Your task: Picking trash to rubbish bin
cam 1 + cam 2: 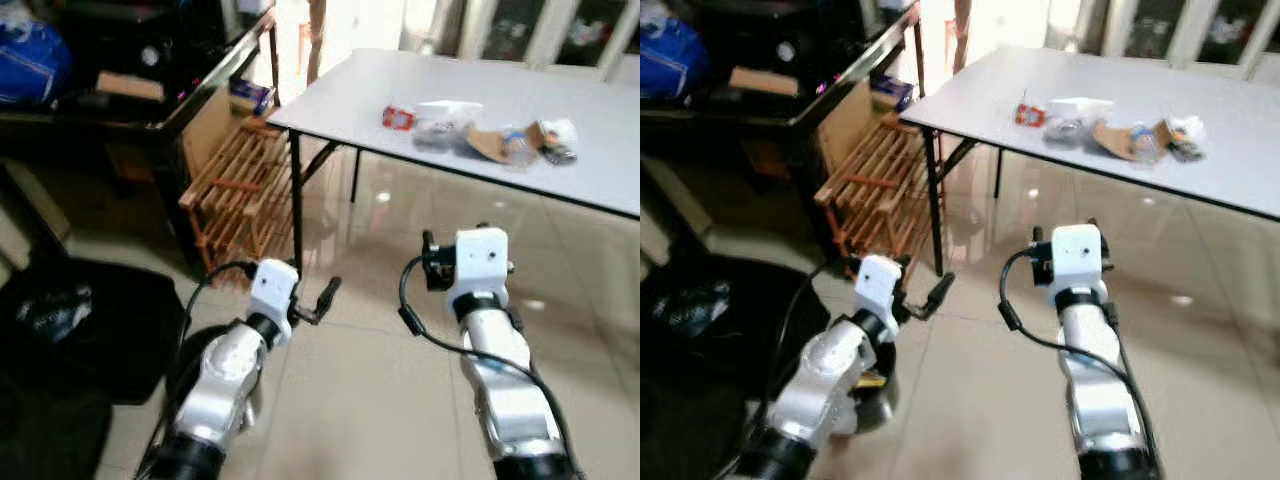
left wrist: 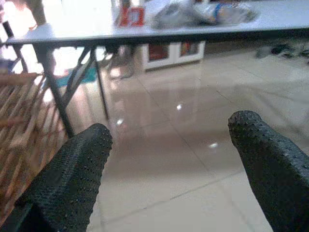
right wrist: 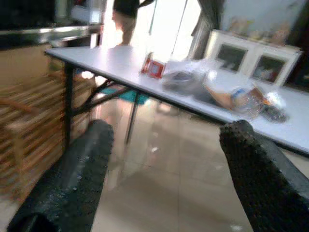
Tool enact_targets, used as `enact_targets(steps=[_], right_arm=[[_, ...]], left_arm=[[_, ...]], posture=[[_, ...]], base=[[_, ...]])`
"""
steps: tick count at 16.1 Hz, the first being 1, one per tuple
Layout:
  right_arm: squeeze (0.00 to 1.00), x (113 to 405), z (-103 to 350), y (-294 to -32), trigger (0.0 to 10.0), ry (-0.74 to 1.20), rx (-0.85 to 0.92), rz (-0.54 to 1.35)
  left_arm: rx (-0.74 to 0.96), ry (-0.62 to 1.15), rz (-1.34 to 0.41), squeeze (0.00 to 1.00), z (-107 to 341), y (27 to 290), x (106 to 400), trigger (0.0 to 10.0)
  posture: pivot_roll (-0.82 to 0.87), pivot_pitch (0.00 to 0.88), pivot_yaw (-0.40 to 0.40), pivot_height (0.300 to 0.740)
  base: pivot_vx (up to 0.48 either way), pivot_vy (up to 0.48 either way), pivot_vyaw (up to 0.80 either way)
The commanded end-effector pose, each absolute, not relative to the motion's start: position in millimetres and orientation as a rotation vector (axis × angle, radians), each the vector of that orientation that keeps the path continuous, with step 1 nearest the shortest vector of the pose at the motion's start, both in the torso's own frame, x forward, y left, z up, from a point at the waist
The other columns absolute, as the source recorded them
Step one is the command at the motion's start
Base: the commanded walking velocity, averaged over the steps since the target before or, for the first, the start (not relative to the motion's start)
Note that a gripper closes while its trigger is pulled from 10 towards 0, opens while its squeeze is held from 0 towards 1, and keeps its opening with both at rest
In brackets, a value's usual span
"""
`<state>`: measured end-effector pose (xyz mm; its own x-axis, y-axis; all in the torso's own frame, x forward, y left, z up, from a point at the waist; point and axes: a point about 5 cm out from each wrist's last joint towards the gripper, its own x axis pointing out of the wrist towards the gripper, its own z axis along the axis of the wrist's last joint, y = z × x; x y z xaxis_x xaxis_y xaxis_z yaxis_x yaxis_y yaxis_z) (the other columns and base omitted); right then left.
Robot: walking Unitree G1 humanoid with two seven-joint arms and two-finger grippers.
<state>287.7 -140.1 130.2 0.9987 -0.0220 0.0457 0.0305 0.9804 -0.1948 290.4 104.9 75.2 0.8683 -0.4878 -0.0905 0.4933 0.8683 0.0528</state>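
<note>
Trash lies in a heap on the white folding table (image 1: pixel 350 95): a red packet (image 1: pixel 398 118), crumpled clear plastic bags (image 1: pixel 446 126), a brown wrapper (image 1: pixel 487 144) and a squashed bottle (image 3: pixel 244 96). Both arms are held out over the tiled floor, well short of the table. My left gripper (image 2: pixel 169 140) is open with nothing between its fingers (image 2: pixel 72 174). My right gripper (image 3: pixel 164 140) is open too and points towards the table's near edge. A bin (image 1: pixel 100 330) sits on the floor behind my left forearm, mostly hidden.
A wooden slatted rack (image 1: pixel 235 195) leans by the table's left legs (image 1: pixel 296 200). A dark desk (image 1: pixel 150 110) with clutter stands at the far left. A person (image 3: pixel 128 9) stands beyond the table. White cabinets (image 3: pixel 251 55) line the back wall. Shiny tile floor (image 1: pixel 370 380) lies ahead.
</note>
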Motion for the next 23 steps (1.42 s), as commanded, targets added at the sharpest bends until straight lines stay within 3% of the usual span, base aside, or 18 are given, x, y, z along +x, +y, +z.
enact_targets(steps=[1,9,18,23], right_arm=[[0.0,287.3,131.3,-143.0,10.0,-0.046,-0.2,-0.029],[0.0,288.8,133.3,-144.9,10.0,-0.05,-0.193,-0.052],[0.0,288.5,131.8,-147.8,10.0,-0.036,-0.18,-0.073],[0.0,288.3,134.1,-145.5,10.0,-0.055,-0.177,-0.057]], left_arm=[[0.081,0.063,-0.519,0.0,78.3,102.5,292.1,10.0],[0.084,0.067,-0.521,0.0,77.5,100.9,292.8,10.0],[0.09,0.072,-0.524,0.0,76.4,101.5,293.2,10.0],[0.079,0.07,-0.523,0.0,77.2,101.4,294.1,10.0]], posture=[[-0.08,0.045,0.032,0.74],[-0.08,0.046,0.036,0.74],[-0.09,0.048,0.041,0.74],[-0.09,0.049,0.042,0.74]], base=[[0.0,-0.431,0.0],[0.0,-0.434,0.0],[0.0,-0.429,-0.8],[0.0,0.0,0.0]])
